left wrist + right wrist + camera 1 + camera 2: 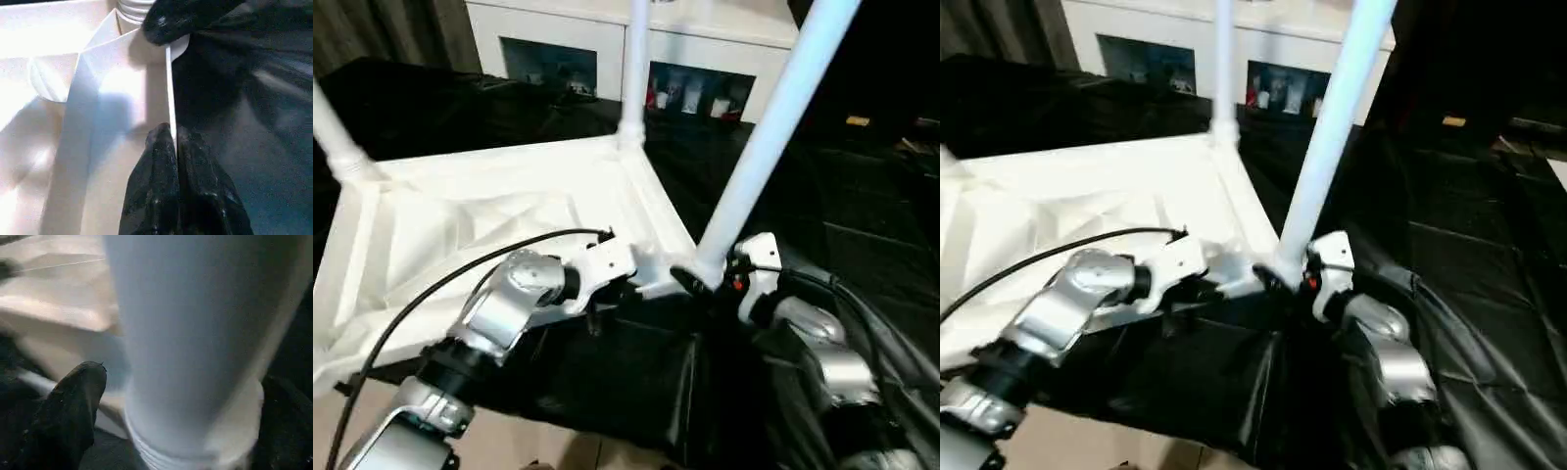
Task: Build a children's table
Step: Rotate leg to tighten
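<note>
The children's table lies upside down on black cloth, its ribbed underside [480, 225] facing up. White legs stand at the left corner [333, 127], the far right corner [634, 69] and the near right corner [773, 117]. My left gripper [173, 134] is shut on the thin rim [168, 88] of the top, close to the near right corner. My right gripper [705, 277] sits at the base of the near right leg [195, 333]. It is open, with one finger [73, 406] standing a little off the leg and the other close against its right side.
A white cabinet [705, 59] with glass-fronted doors stands behind the table. Black cloth [862, 196] covers the work surface and falls away to the right. Light floor [558, 450] shows below the cloth's near edge. A black cable [440, 284] loops over my left forearm.
</note>
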Motion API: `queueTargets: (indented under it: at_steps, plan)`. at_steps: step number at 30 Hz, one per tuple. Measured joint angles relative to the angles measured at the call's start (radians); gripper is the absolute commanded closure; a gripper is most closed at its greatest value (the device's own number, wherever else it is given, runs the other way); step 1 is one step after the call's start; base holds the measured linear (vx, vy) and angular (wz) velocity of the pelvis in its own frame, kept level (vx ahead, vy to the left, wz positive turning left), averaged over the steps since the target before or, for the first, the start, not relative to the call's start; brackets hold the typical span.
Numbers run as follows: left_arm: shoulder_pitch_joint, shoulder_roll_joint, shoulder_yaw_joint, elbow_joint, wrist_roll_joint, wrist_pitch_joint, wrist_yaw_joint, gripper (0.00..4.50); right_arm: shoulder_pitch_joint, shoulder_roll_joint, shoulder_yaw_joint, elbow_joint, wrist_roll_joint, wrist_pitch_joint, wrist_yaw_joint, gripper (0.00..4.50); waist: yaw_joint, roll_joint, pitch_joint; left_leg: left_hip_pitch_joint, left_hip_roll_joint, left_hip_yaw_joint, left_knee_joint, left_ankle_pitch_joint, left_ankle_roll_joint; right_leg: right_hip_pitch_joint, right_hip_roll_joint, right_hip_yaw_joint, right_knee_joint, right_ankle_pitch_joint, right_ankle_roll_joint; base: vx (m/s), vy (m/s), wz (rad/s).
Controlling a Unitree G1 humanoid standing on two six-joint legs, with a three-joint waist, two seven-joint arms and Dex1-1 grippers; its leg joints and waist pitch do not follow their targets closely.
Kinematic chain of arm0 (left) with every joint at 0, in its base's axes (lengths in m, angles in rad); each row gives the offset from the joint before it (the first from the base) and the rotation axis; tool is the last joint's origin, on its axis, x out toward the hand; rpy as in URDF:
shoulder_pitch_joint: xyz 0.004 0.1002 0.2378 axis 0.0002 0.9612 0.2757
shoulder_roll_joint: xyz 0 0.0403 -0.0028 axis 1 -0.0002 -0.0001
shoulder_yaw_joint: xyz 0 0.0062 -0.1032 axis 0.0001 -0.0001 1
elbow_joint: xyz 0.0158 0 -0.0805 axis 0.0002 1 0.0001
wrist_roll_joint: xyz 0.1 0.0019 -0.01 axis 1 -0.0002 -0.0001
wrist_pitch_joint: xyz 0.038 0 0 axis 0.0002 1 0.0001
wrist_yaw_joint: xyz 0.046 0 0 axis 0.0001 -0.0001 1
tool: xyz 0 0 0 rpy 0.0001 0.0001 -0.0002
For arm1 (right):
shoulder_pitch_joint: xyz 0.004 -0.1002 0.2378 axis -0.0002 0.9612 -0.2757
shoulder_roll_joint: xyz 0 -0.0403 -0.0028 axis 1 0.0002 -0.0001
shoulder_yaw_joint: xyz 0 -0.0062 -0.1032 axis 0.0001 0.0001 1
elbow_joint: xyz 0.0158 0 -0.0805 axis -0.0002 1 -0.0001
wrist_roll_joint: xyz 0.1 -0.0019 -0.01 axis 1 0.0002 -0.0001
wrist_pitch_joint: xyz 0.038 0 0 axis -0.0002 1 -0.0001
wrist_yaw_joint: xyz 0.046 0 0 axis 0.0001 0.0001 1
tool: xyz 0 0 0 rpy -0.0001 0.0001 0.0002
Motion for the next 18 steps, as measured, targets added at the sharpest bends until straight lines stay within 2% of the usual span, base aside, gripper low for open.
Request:
queueTargets:
  at_steps: [6, 12, 18]
  plan:
    - [0.006, 0.032, 0.003, 0.002, -0.004, -0.028, -0.029, 4.5, 0.02, -0.038, 0.006, -0.09, 0.033, 0.068, 0.056, 0.05, 0.0, 0.0, 0.0, 0.0, 0.0, 0.0, 0.005, 0.0, 0.0, 0.0, 0.0, 0.001, 0.005, 0.0, 0.0, 0.0, 0.0, 0.0]
    - [0.018, 0.045, 0.003, -0.004, -0.019, -0.043, -0.038, 4.5, 0.03, -0.072, 0.007, -0.108, 0.034, 0.086, 0.072, 0.05, 0.001, -0.001, 0.0, 0.0, 0.0, -0.001, 0.008, 0.0, 0.0, 0.0, 0.0, 0.001, 0.008, 0.0, 0.0, 0.0, 0.0, 0.0]
    - [0.024, 0.057, 0.006, -0.005, -0.022, -0.046, -0.039, 4.5, 0.031, -0.086, 0.007, -0.112, 0.041, 0.092, 0.09, 0.7, -0.001, -0.001, 0.0, 0.0, 0.001, -0.001, 0.015, 0.0, 0.0, 0.0, 0.0, 0.001, 0.014, 0.0, 0.0, 0.0, 0.0, 0.0]
